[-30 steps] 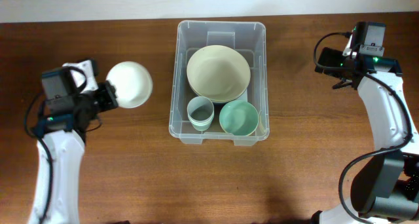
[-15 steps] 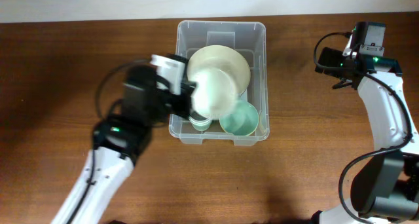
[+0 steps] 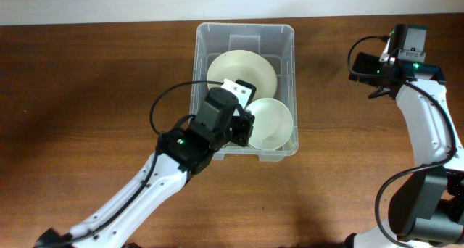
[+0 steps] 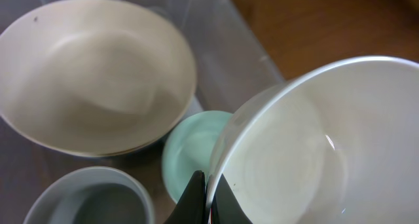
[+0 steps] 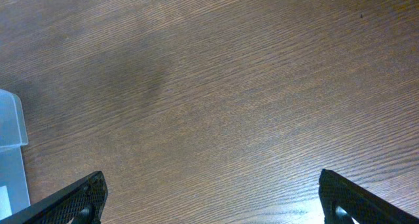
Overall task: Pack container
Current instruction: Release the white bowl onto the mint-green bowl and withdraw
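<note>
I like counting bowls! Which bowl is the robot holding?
The white bowl, pinched at its rim by the left gripper over the container. The big cream bowl, mint bowl and grey cup just sit inside.

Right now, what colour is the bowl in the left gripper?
The bowl is white, clearest in left wrist view.

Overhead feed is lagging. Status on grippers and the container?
Left gripper shut on white bowl, over the container. Right gripper open, empty, above table. Mint bowl directly under white bowl.
</note>
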You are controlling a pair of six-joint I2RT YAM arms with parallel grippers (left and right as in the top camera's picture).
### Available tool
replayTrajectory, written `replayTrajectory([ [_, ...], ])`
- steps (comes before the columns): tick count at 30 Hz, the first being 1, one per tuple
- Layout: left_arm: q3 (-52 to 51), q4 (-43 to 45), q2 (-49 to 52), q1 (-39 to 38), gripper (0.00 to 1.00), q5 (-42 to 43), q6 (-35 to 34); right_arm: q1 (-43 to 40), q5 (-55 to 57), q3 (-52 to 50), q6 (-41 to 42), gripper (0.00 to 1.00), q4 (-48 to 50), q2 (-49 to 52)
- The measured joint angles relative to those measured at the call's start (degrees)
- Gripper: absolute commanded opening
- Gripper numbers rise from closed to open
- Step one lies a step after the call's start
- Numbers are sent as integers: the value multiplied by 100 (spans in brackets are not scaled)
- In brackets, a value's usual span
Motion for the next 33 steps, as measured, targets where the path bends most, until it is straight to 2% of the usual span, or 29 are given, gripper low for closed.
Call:
replayTrajectory([
  [12,365,103,855,-101,0,-173,-15,0,0,0,-2,99,0,0],
  [22,385,48,975,-162,2,-404,-17,0,0,0,0,99,2,0],
  [24,387,48,975,-162,11,-404,-13,0,0,0,0,99,0,0],
  [27,385,50,975,-162,39,-396,-15,0,0,0,-2,99,0,0],
  [29,387,70,975,-162,43,-358,-42,0,0,0,-2,99,0,0],
  [33,411,92,977,-162,43,-330,-39,0,2,0,4,99,0,0],
])
